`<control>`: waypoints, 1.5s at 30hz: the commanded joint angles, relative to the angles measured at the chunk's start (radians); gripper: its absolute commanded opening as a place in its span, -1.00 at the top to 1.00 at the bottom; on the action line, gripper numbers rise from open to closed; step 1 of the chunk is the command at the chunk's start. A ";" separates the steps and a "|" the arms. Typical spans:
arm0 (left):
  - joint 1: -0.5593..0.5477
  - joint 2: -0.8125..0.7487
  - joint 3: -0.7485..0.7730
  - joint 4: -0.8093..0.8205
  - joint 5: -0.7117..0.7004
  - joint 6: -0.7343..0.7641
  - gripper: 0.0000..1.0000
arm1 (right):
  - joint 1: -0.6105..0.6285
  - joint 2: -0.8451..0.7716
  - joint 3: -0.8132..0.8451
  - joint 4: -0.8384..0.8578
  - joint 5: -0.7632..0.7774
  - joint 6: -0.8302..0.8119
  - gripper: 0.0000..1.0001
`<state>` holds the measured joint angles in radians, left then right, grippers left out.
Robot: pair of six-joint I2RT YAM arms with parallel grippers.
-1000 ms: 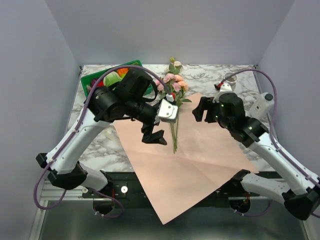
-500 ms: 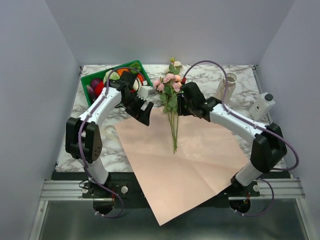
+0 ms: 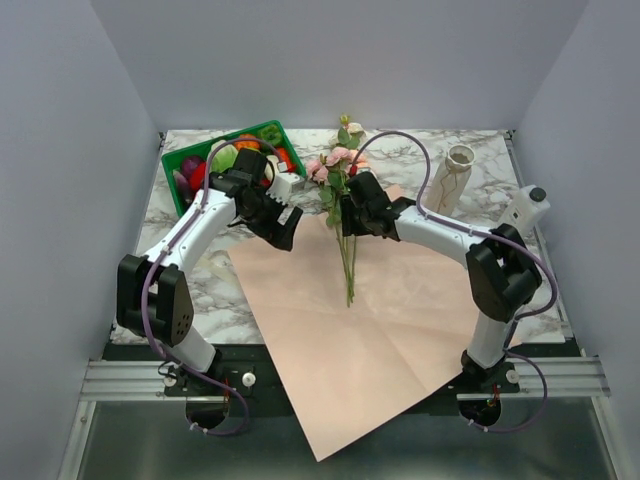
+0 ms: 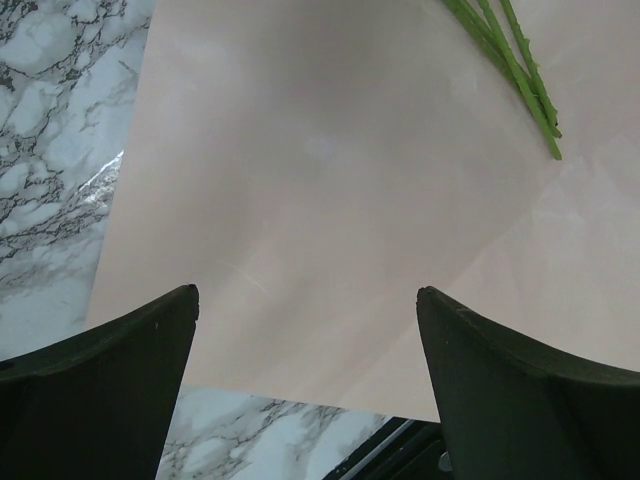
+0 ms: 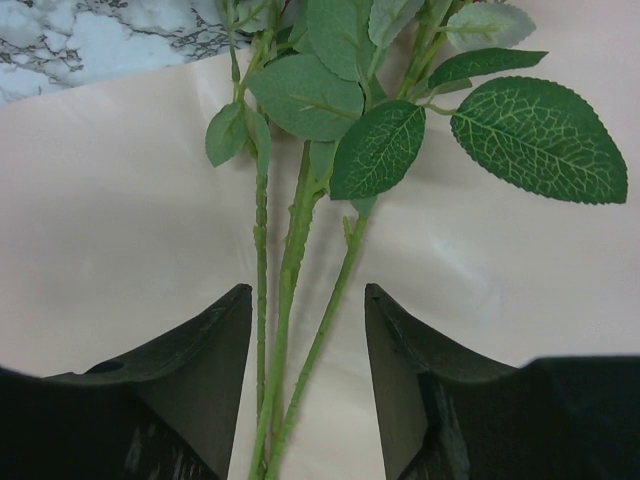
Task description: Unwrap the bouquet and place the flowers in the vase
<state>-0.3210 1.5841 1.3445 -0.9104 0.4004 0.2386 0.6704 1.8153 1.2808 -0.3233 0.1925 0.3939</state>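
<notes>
The bouquet is unwrapped: its pink paper (image 3: pixel 380 320) lies flat on the table. The flowers (image 3: pixel 340 170), pink and cream roses with green leaves, lie on the paper's far corner, stems (image 3: pixel 348 262) pointing toward me. My right gripper (image 3: pixel 347 224) is down over the stems just below the leaves. In the right wrist view its jaws (image 5: pixel 308 292) stand open, with three stems (image 5: pixel 290 260) between the fingers and a gap on each side. My left gripper (image 3: pixel 284 232) hovers wide open (image 4: pixel 308 295) over the paper's left part (image 4: pixel 300 150), holding nothing. The cream vase (image 3: pixel 447 180) stands upright at the back right.
A green crate (image 3: pixel 225 160) of toy vegetables sits at the back left, just behind my left arm. A white pump bottle (image 3: pixel 525 210) stands near the right edge. The paper's near corner hangs over the table's front edge between the arm bases.
Both arms have come down from a raised pose and stretched out over the table. The right gripper has moved left onto the stems, and its jaws have narrowed. The left gripper stays wide open.
</notes>
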 commanded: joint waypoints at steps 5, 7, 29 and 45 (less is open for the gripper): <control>0.000 -0.042 -0.041 0.021 -0.046 0.001 -0.92 | 0.008 0.114 0.068 0.064 -0.033 0.028 -0.04; 0.000 -0.047 -0.044 0.007 -0.035 0.016 -0.92 | 0.008 0.128 0.078 0.066 -0.036 0.033 0.00; 0.000 -0.161 -0.065 -0.016 -0.094 -0.005 -0.97 | 0.034 -0.222 -0.054 0.144 0.035 0.027 0.99; 0.000 -0.236 -0.024 -0.038 -0.156 -0.050 -0.97 | 0.038 -0.504 -0.174 0.145 0.006 -0.125 0.79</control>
<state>-0.3210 1.3876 1.3037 -0.9325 0.2684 0.2043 0.7017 1.2766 1.1851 -0.1349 0.2413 0.3214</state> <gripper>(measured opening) 0.987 0.023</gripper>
